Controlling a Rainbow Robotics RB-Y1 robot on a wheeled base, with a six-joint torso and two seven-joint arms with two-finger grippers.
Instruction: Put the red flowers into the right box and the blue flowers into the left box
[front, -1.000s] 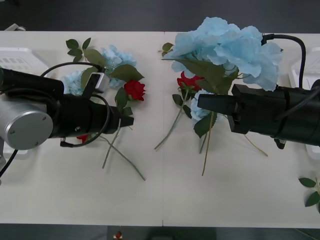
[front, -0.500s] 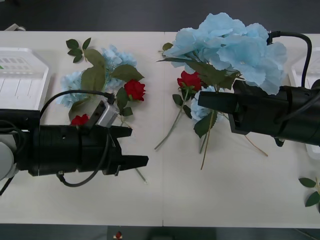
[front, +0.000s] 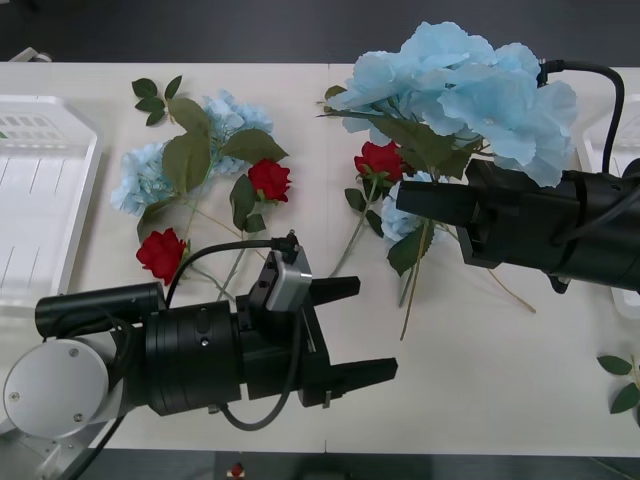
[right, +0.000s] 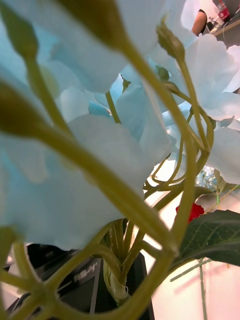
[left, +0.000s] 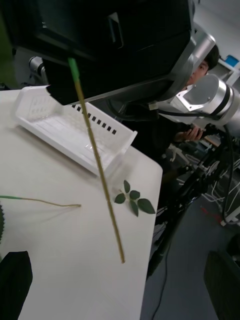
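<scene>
Front view: right gripper (front: 405, 198) clenched on a blue flower (front: 465, 85), its fingertips in plain view; left gripper (front: 362, 330) spread, empty, near the table's front edge. Right wrist view: blue petals (right: 100, 150) block nearly everything. Left wrist view: right box (left: 75, 137) partly hidden by the arm.

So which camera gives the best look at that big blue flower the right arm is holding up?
The front view: the whole blue flower shows above the right gripper. The right wrist view shows close-up petals and stalks; the left wrist view shows its hanging stem.

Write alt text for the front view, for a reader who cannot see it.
The right gripper holds a large blue flower lifted over the white table. The left gripper, fingers open and empty, hovers near the front edge, by loose red roses and blue flowers.
</scene>
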